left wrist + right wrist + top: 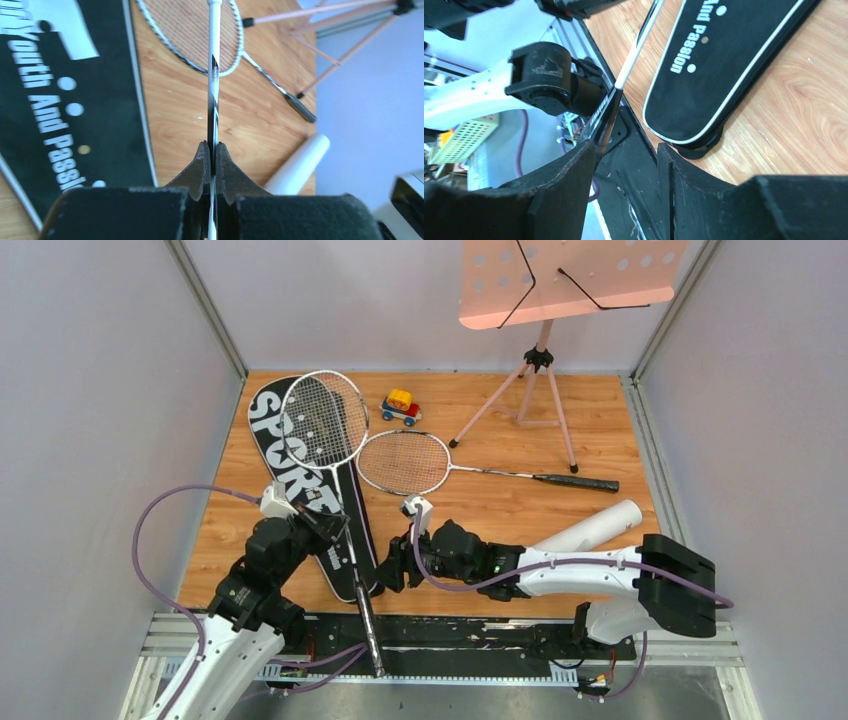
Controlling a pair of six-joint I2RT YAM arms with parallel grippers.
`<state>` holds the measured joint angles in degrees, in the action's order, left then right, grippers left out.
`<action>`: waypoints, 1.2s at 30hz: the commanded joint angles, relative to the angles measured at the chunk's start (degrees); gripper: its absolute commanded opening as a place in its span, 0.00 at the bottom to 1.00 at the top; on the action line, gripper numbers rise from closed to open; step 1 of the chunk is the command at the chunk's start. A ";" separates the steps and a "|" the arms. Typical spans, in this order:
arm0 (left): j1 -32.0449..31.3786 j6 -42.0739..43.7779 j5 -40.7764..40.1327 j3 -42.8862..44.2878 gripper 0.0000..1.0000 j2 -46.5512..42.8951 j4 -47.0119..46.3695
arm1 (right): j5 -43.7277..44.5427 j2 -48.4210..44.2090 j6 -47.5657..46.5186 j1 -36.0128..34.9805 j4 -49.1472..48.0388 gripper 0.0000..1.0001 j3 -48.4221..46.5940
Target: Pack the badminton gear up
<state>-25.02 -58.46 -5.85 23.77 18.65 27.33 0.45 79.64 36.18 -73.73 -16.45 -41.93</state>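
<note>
The long black bag lettered SPORT (pixel 300 465) lies at the left. One racket (pixel 322 420) rests with its head over the bag and its handle over the table's near edge. My left gripper (pixel 328 525) is shut on this racket's thin shaft (pixel 214 100). My right gripper (pixel 390 570) is open and empty by the bag's near end (pixel 734 60). The racket's black handle (pixel 605 117) passes just beyond its left finger (pixel 559 180). A second racket (pixel 405 462) lies flat at the centre. The white tube (pixel 590 530) lies at the right. No shuttlecocks show.
A small toy car (pixel 401 406) sits behind the rackets. The pink music stand (pixel 560 280) stands at the back right on a tripod (pixel 540 400). Grey walls close in both sides. A metal rail (pixel 480 635) runs along the near edge.
</note>
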 commanded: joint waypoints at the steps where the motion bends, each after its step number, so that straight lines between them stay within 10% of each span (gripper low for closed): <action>1: 0.25 -1.40 8.27 0.66 0.00 -2.83 -9.92 | -5.89 0.06 2.12 1.49 -8.30 0.49 -0.53; 20: 0.23 -5.72 16.20 -4.50 0.00 -10.50 -23.03 | -12.80 6.30 12.02 6.32 -16.17 0.46 -4.88; 30: 0.23 -3.66 14.08 -3.19 0.01 -12.32 -16.78 | -13.31 4.97 13.07 7.55 -24.63 0.00 0.70; 36: 0.23 -0.67 11.04 -1.48 0.53 -12.58 -9.84 | -12.14 1.82 12.81 9.23 -24.69 0.00 4.20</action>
<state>-25.04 -61.23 7.88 19.25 6.66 14.04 -13.34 85.06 49.69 -66.08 -36.23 -39.38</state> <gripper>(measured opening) 0.414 0.068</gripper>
